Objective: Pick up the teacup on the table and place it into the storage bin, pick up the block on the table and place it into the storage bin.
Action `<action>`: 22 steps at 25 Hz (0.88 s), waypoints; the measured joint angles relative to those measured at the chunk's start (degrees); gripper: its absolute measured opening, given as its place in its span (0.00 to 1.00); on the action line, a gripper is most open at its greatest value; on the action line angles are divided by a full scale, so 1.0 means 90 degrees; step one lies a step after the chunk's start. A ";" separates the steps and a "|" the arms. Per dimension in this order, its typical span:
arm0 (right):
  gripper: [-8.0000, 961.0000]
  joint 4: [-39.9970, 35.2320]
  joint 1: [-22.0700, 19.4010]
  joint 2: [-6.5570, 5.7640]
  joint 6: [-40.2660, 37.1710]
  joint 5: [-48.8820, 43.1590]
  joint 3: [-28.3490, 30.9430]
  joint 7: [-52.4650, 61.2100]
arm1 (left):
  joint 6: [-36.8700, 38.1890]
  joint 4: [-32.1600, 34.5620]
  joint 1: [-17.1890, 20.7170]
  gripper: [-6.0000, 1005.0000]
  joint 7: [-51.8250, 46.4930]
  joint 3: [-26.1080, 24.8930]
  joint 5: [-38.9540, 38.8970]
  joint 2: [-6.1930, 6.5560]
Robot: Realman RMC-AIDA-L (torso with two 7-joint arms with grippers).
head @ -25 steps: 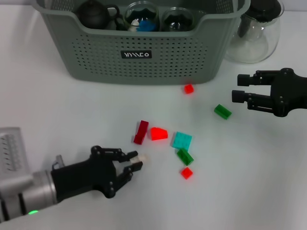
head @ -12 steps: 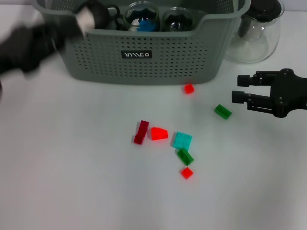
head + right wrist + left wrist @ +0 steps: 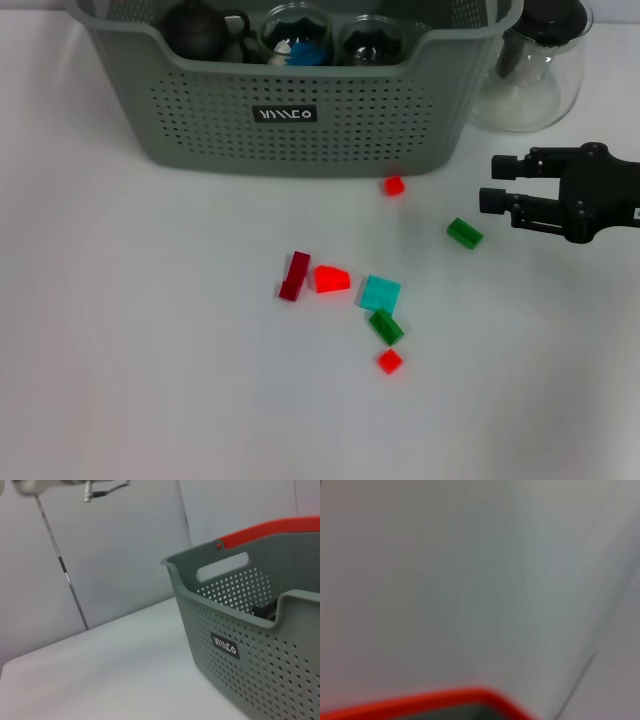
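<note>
The grey-green storage bin (image 3: 290, 100) stands at the back of the table, and its perforated wall with the logo plate also takes up the right part of the right wrist view (image 3: 240, 630). Inside it sit a dark teapot (image 3: 195, 30) and two glass teacups (image 3: 295, 32); I see no teacup on the table. Several blocks lie loose in front of the bin: a dark red one (image 3: 294, 276), a bright red one (image 3: 331, 279), a teal one (image 3: 380, 293) and a green one (image 3: 464, 233). My right gripper (image 3: 490, 184) hovers open at the right, just beyond the green block. My left gripper is out of view.
A clear glass pitcher (image 3: 535, 70) with a dark lid stands right of the bin. More small blocks: red (image 3: 393, 185) near the bin, green (image 3: 385, 326) and red (image 3: 389, 361) toward the front. The left wrist view shows only a blurred grey surface and a red rim (image 3: 420, 702).
One second ago my left gripper held a small pale block at the front left. It swung up to the bin's front left corner and has since left the view. The right arm barely moved.
</note>
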 joint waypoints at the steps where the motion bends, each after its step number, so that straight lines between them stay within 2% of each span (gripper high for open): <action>1: 0.55 0.0000 0.0000 0.0000 0.0001 0.0000 0.0001 0.0000 | -0.0239 0.0022 -0.0122 0.22 -0.0229 0.0273 0.0265 0.0023; 3: 0.55 0.0000 0.0005 0.0002 0.0006 0.0000 0.0001 0.0000 | -0.0683 0.0030 -0.0387 0.22 -0.0638 0.0811 0.0879 0.0004; 10: 0.55 0.0000 0.0059 0.0012 0.0030 0.0000 0.0001 0.0000 | -0.1772 -0.0119 -0.1061 0.24 -0.1476 0.2141 0.2740 -0.0468; 13: 0.55 0.0000 0.0063 0.0013 0.0030 0.0000 0.0001 0.0000 | -0.1967 -0.0373 -0.1317 0.24 -0.1664 0.2273 0.3269 -0.0658; 17: 0.55 0.0000 0.0063 0.0013 0.0030 0.0000 0.0001 0.0001 | -0.2330 -0.0575 -0.1560 0.25 -0.2162 0.2294 0.4088 -0.0837; 18: 0.55 0.0000 0.0062 0.0013 0.0030 0.0000 0.0001 0.0001 | -0.2330 -0.0575 -0.1560 0.25 -0.2162 0.2294 0.4088 -0.0837; 20: 0.55 0.0000 0.0061 0.0012 0.0030 0.0000 0.0001 0.0001 | -0.2407 -0.0515 -0.1596 0.26 -0.2212 0.2299 0.4247 -0.0961; 22: 0.55 0.0000 0.0060 0.0013 0.0029 0.0000 0.0000 0.0001 | -0.2388 -0.0403 -0.1564 0.26 -0.2206 0.2271 0.4217 -0.1004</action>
